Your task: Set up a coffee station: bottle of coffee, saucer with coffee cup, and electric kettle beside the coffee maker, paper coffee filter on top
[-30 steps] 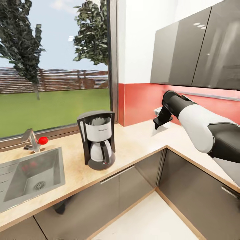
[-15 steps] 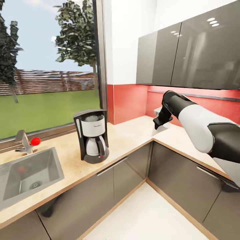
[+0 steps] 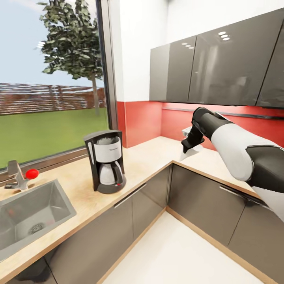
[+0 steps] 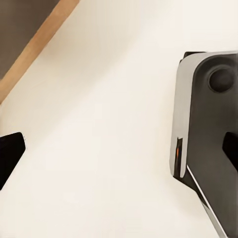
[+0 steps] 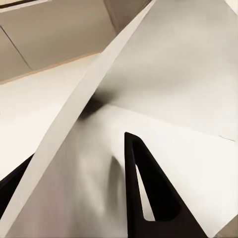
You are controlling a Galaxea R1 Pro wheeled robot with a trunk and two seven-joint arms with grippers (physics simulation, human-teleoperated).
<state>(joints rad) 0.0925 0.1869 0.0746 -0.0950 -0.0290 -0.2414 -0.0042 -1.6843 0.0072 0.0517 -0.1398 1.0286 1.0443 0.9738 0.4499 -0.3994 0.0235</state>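
The coffee maker (image 3: 105, 161) stood upright on the counter (image 3: 150, 159), beside the sink (image 3: 27, 211). The right end effector (image 3: 188, 147) clenched a white paper coffee filter (image 3: 191, 150) above the corner; the left end effector's state I cannot tell.

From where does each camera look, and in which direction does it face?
Head: on the robot's head, facing down at coffee maker and countertop; right arm shows.
Left wrist: on left arm, facing pale floor; both fingertips show.
Right wrist: on right arm, facing paper coffee filter between its fingers.
Shared: head and right wrist see that filter.
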